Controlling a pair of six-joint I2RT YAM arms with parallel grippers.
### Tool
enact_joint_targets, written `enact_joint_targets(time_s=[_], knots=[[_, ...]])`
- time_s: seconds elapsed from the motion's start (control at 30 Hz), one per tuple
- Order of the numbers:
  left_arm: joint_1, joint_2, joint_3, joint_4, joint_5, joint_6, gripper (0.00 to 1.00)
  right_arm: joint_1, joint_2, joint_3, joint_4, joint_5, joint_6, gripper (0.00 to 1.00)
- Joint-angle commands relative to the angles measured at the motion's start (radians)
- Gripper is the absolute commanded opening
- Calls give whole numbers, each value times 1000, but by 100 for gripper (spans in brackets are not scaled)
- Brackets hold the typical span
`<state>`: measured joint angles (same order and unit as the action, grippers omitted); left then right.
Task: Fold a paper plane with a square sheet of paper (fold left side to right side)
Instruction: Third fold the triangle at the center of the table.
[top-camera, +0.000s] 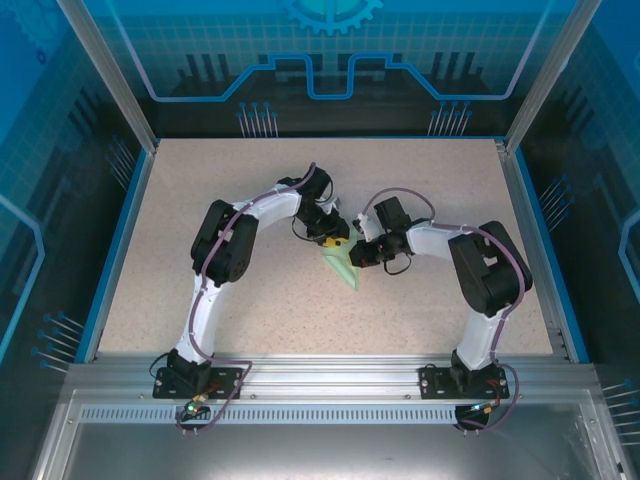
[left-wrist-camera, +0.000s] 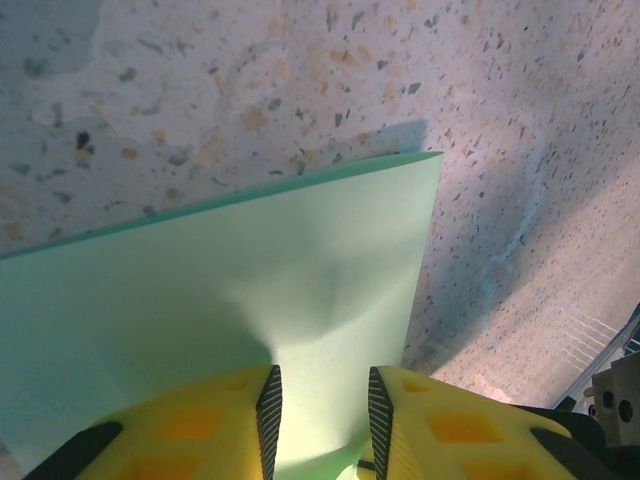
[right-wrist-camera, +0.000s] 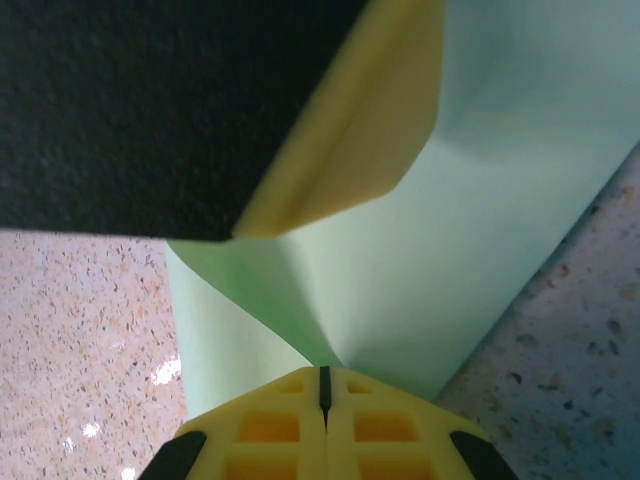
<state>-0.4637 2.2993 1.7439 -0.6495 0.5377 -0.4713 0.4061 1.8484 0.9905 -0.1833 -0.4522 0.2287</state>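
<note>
I count one paper (top-camera: 343, 268), two arms and two grippers. The paper sits near the middle of the tabletop (top-camera: 200, 180), well apart from all four edges, with broad speckled surface around it on every side. The two arms bend inward and meet over it, taking up the middle ground.

The paper is a narrow folded shape. Its long axis runs from the centre toward the near edge, slanting slightly right, with the pointed end nearest me.

The left gripper (top-camera: 331, 240) is at the paper's far end. In its wrist view the fingers (left-wrist-camera: 268, 410) stand apart, with green paper showing in the gap, so I read it as released. The right gripper (top-camera: 360, 252) is just beside the left one, and its fingers (right-wrist-camera: 300, 415) are clenched on a raised fold of the paper.
</note>
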Motion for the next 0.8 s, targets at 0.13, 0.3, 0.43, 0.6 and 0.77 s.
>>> enact_joint_targets(time_s=[0.13, 0.3, 0.43, 0.6, 0.77], knots=[[-4, 24, -15, -4, -6, -3, 33, -18, 28, 28, -17, 7, -3, 0], [-4, 25, -15, -4, -7, -2, 33, -19, 24, 18, -21, 13, 0, 0], [-4, 25, -14, -4, -6, -1, 33, -19, 22, 13, -19, 26, 0, 0], [-4, 24, -14, -7, -6, 0, 33, -19, 21, 22, -31, 35, 0, 0], [-5, 25, -14, -7, -7, 0, 33, -21, 28, 25, -36, 31, -2, 0]])
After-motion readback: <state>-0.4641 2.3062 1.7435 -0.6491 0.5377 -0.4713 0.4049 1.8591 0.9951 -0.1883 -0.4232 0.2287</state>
